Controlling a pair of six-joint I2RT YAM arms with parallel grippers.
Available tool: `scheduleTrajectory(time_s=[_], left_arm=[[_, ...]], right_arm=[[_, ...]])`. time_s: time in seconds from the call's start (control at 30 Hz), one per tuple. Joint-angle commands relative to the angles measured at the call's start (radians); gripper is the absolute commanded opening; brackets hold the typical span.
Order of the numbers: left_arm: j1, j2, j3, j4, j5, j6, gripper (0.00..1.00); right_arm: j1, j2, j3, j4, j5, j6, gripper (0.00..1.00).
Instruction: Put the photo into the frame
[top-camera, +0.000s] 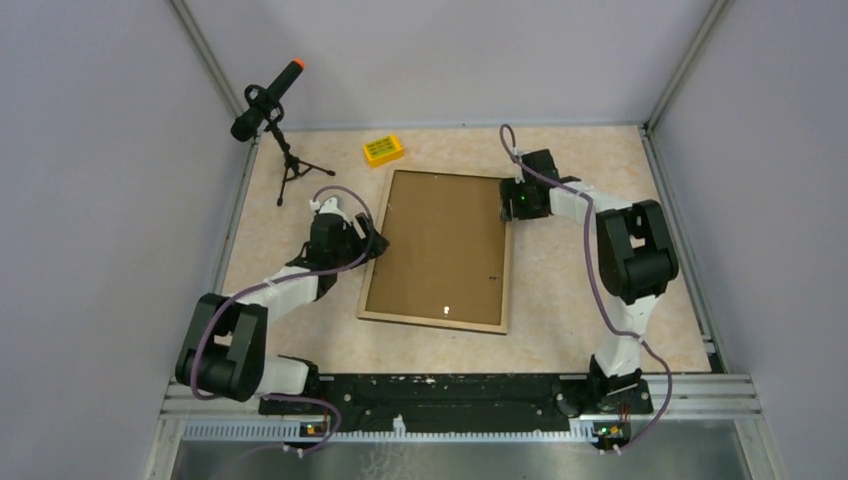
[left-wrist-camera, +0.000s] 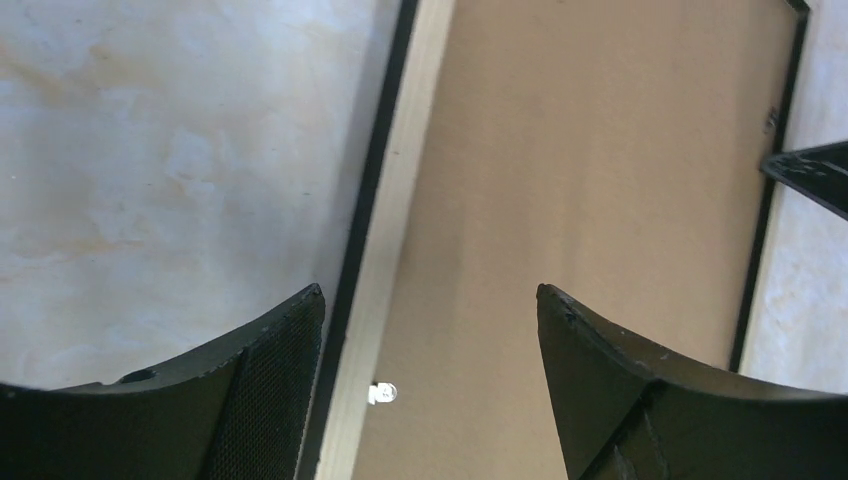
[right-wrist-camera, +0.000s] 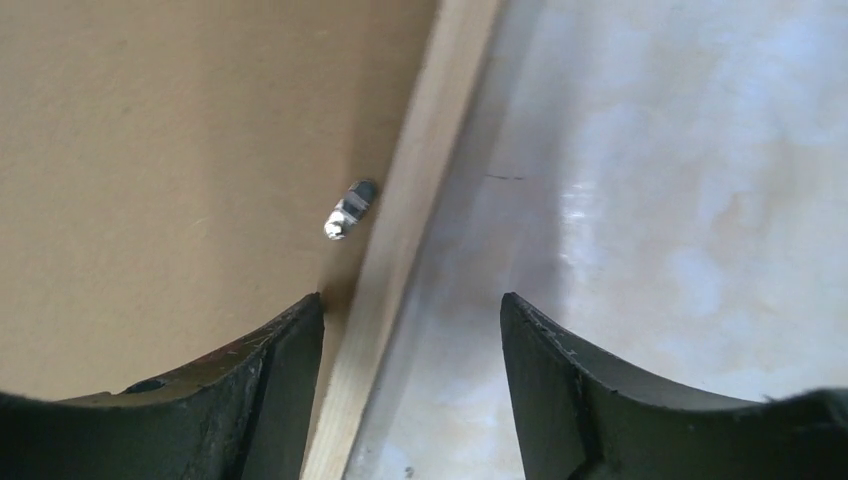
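The frame (top-camera: 507, 262) lies face down mid-table, its light wood back up, with the brown hardboard backing sheet (top-camera: 440, 245) inside it. The photo is not visible. My left gripper (top-camera: 375, 243) is open and straddles the frame's left edge (left-wrist-camera: 395, 220), one finger over the table and one over the backing (left-wrist-camera: 590, 170); its jaws (left-wrist-camera: 430, 295) hold nothing. My right gripper (top-camera: 510, 203) is open and straddles the frame's right edge (right-wrist-camera: 420, 200) near the far corner; it (right-wrist-camera: 412, 305) is empty. A small metal tab (right-wrist-camera: 348, 210) sits at that edge, another (left-wrist-camera: 383, 392) at the left edge.
A yellow box (top-camera: 383, 149) lies beyond the frame's far left corner. A telescope (top-camera: 268, 100) on a small tripod (top-camera: 292, 170) stands at the far left. Grey walls close in three sides. A metal rail (top-camera: 460, 395) runs along the near edge.
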Motion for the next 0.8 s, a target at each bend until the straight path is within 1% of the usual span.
scheduleTrajectory(time_s=[0.0,0.1,0.2,0.3,0.4,0.57,0.63,0.77], left_arm=[[-0.008,0.052,-0.052,0.268,-0.116,-0.058,0.81],[-0.009,0.089,-0.060,0.315,-0.079,-0.038,0.79],[-0.009,0.111,-0.037,0.293,-0.053,-0.025,0.77],[-0.009,0.124,-0.041,0.284,-0.067,-0.038,0.77],[-0.008,0.160,-0.006,0.240,-0.076,-0.043,0.79],[-0.008,0.260,0.061,0.197,-0.018,-0.042,0.79],[-0.007,0.289,0.072,0.185,0.003,-0.045,0.77],[-0.010,0.283,0.058,0.189,0.027,-0.051,0.67]], right_arm=[[-0.004,0.013,0.082,-0.063,0.193,0.106,0.64],[-0.004,0.038,0.100,-0.034,0.206,0.181,0.62],[-0.004,0.059,0.099,-0.004,0.186,0.239,0.58],[-0.004,0.060,0.074,0.040,0.141,0.311,0.58],[-0.004,0.062,0.060,0.071,0.135,0.376,0.58],[-0.003,0.013,0.005,0.129,0.133,0.409,0.60],[-0.003,0.004,0.003,0.140,0.146,0.405,0.62],[-0.003,0.040,0.031,0.131,0.163,0.402,0.61]])
